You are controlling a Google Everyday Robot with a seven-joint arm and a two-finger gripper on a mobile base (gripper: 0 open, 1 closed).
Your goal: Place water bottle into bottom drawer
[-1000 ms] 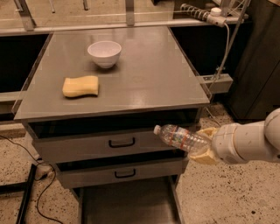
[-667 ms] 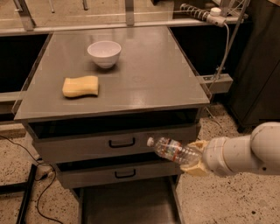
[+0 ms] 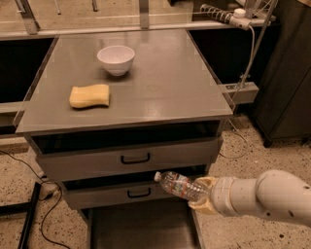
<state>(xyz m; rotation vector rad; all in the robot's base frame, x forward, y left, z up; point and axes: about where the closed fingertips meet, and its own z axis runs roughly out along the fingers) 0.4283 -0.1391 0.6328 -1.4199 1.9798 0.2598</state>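
Note:
The water bottle [image 3: 180, 186] is clear crinkled plastic with a white cap and a red and green label band. It lies almost level, cap to the left, in front of the lower drawer front. My gripper [image 3: 201, 194] comes in from the lower right and is shut on the bottle's base end. The bottom drawer [image 3: 141, 228] is pulled out below it, a dark flat floor with thin grey side walls. The bottle hangs above the drawer's right half.
Two grey drawer fronts with black handles [image 3: 135, 159] sit above the open drawer. On the grey cabinet top [image 3: 170, 82] are a white bowl [image 3: 116, 59] and a yellow sponge [image 3: 89, 96]. A cable and power strip [image 3: 228, 13] hang at the back right. Speckled floor lies around.
My gripper has carried the bottle down and to the left, from level with the upper drawer front to level with the lower one, over the open drawer.

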